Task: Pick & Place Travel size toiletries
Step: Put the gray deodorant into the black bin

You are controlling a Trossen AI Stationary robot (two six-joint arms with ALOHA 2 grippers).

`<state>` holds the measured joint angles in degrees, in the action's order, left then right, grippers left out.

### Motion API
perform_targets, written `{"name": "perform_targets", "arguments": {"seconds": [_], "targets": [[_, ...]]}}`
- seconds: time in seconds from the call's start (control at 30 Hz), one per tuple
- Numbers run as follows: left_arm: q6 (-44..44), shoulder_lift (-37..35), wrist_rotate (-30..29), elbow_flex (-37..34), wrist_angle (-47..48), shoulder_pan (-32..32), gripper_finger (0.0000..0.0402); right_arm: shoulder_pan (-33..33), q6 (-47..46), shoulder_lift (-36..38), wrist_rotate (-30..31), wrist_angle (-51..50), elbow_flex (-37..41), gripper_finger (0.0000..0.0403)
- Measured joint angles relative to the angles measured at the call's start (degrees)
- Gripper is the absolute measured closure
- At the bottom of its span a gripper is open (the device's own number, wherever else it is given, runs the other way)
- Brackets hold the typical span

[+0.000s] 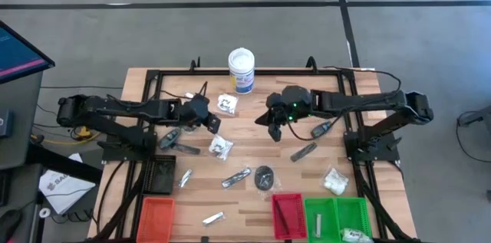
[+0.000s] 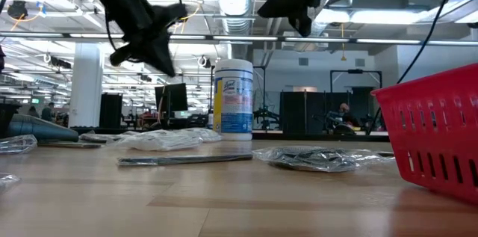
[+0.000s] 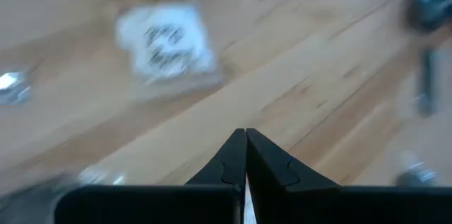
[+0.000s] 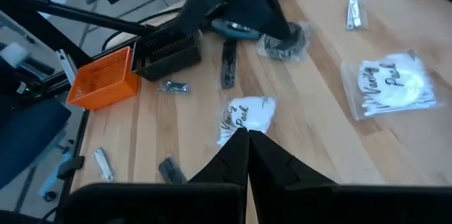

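Above the table [image 1: 253,132], both pincers hang shut and empty: the left pincer [image 1: 215,126] near a clear packet [image 1: 226,104], the right pincer [image 1: 275,132] mid-table. Toiletries lie scattered on the wood; one black stick [image 1: 283,214] sits in the red tray [image 1: 288,216], one packet [image 1: 354,234] in each green tray [image 1: 337,216].

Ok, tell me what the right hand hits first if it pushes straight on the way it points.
Probably the clear packet with white contents: the shut right hand points its tips right at it, though depth is unclear.
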<state>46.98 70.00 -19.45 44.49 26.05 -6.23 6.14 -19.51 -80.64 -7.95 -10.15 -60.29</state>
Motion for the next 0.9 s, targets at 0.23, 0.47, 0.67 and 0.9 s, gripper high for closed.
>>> {"name": "perform_targets", "arguments": {"seconds": [0.23,0.47,0.67,0.9], "targets": [[0.0,0.0,0.9,0.0,10.16,-0.97,0.0401,3.67,-2.58,0.02,-1.42,-0.06,0.02,0.0403],[-0.18,0.0,0.92,0.0,9.91,-0.95,0.0401,4.01,-2.58,0.02,-1.49,-0.11,0.02,0.0403],[-1.18,0.0,1.4,0.0,9.85,-0.93,0.0401,3.58,-2.58,-0.19,-1.51,-0.03,0.0,0.0403],[-1.55,0.0,1.86,0.0,9.46,-0.87,0.0401,3.67,-2.58,-0.46,-1.54,-0.1,0.0,0.0403]]}}
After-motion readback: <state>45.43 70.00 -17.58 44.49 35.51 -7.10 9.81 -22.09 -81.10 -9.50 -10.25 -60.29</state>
